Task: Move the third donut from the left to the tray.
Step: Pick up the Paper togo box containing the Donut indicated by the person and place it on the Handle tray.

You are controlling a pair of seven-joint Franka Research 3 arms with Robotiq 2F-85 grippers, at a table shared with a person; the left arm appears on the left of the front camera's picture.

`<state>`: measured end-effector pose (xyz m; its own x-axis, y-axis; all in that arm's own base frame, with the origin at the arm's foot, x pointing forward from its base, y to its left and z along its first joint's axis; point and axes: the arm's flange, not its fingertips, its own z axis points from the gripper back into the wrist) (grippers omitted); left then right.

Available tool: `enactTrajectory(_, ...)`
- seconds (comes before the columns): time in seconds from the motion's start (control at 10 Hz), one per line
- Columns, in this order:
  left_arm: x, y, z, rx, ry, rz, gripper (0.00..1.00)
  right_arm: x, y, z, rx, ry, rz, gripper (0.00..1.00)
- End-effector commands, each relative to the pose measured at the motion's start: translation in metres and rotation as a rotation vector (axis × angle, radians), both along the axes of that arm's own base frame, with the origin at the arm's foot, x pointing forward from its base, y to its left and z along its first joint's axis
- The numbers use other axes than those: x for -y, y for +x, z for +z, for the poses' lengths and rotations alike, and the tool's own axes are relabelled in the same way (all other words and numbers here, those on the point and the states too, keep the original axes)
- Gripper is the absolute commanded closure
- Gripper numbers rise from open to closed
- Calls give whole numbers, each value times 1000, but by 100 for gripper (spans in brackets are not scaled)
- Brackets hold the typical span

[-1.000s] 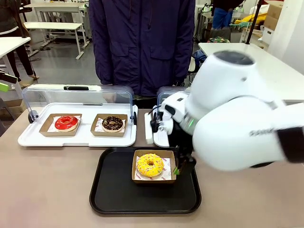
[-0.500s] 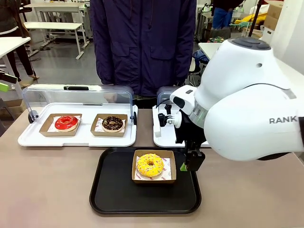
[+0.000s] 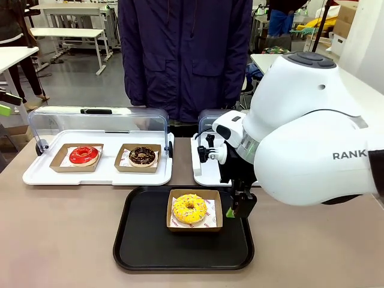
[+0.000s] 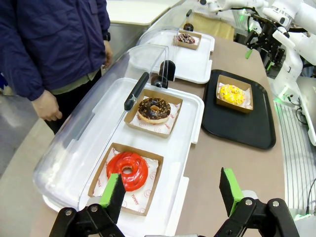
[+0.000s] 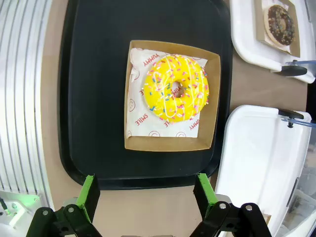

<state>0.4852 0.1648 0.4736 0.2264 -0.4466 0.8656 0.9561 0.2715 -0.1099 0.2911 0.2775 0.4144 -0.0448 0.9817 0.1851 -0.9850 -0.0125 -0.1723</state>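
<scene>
Yellow icing with sprinkles, so that's our target: the third donut from the left (image 3: 190,208) is sitting in its little brown cardboard holder (image 3: 194,226), flat on the tray (image 3: 144,246), a bit toward the far edge of it. Judging by that, the move looks basically done and what's left is getting the arm clear.

The right gripper (image 3: 235,206) hangs just beside the holder's right side in the front view, above the tray's right rim. Its wrist camera looks straight down on the donut (image 5: 176,89), with both green fingers (image 5: 88,193) spread wide at the bottom of the picture and nothing between them. So the donut lies ahead of the fingers, not inside them, and the holder isn't touched. Any retreat should go up and away toward the right, since the holder's near wall is the closest thing to clip.

The left gripper (image 4: 173,190) is also spread open and empty, held high off to the left of the white tray (image 4: 195,106), pointing toward the red-iced donut (image 4: 128,170), with the chocolate donut (image 4: 154,109) further on. The yellow one (image 4: 231,94) is well apart from it across the counter (image 4: 232,163), so the right arm is clearly the nearer one.

A person in a dark jacket (image 3: 183,54) stands at the far side, hands not in play.
</scene>
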Motion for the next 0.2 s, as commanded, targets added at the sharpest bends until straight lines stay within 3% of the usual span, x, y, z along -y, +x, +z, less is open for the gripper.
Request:
enactTrajectory(0.0, 3, -2, 1, -2, 1, -5, 0, -4, 0, 0, 13, 12, -11, 0)
enactTrajectory(0.1, 3, -2, 1, -2, 1, -5, 0, -4, 0, 0, 13, 12, -11, 0)
